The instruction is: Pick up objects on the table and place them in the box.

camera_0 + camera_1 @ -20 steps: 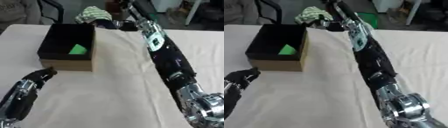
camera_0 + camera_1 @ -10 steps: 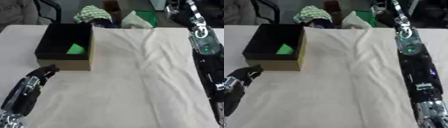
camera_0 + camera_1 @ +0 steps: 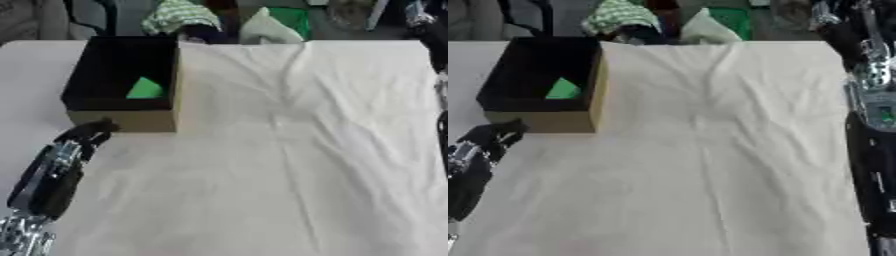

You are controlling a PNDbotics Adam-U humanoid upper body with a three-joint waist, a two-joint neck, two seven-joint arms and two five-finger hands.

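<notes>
Left eye view: a surface draped in a wrinkled white cloth [image 3: 289, 150] fills most of the frame. At upper left stands an open rectangular cardboard box with a black interior and tan outer walls [image 3: 122, 121]; inside it, toward its near side, lies a small bright green wedge-shaped object [image 3: 145, 89]. The left hand [image 3: 83, 135], black with silver parts, shows at lower left, just beside the box's near left corner; its dark fingers appear bent at the tip, holding nothing, and are open, not clenched. Its forearm [image 3: 48, 177] runs down to the bottom edge.

Right eye view: the right arm [image 3: 868, 105], black with silver links and a green-lit panel, extends along the right edge from bottom to the upper right corner; its hand shows there, but its state cannot be told. Beyond the surface's far edge, at top centre, lie a green-and-white checked cloth bundle [image 3: 621, 16], a dark rounded object [image 3: 642, 34] just beside it, and a pale folded item against a green container [image 3: 730, 20].
</notes>
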